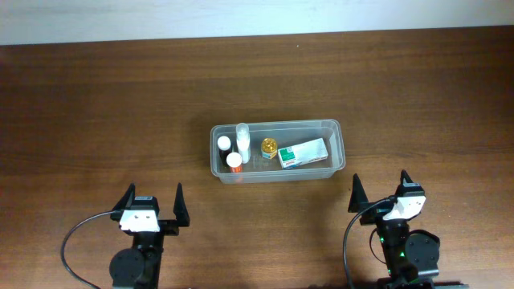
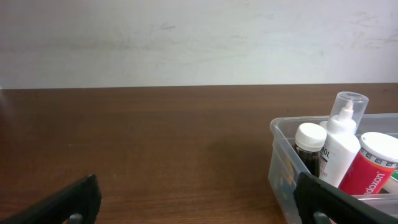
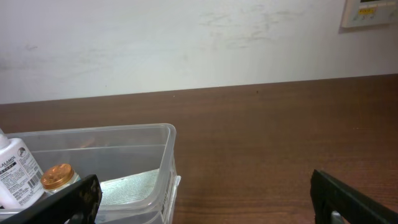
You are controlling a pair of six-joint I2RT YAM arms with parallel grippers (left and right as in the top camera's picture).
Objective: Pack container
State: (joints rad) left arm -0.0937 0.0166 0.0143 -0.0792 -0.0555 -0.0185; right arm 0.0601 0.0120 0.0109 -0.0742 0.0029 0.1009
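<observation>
Jaws wide apart on both, nothing held: left gripper (image 1: 153, 195) and right gripper (image 1: 379, 183) at near table (image 1: 96, 104) edge. Container (image 1: 342, 149) mid-table, ahead, between both arms, well apart from each. Inside, left end: white-cap bottle (image 1: 224, 144), red bottle (image 1: 234, 160), dropper bottle (image 1: 242, 132), all upright. Gold-lid jar (image 1: 268, 145) at centre. Carton (image 1: 303, 152) lying flat, askew, in right half.

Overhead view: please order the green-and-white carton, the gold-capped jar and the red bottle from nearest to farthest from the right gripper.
1. green-and-white carton: in the right part of the container, nearest to the right gripper.
2. gold-capped jar: about the middle of the container.
3. red bottle: at the left end, by the front wall, farthest away.
</observation>
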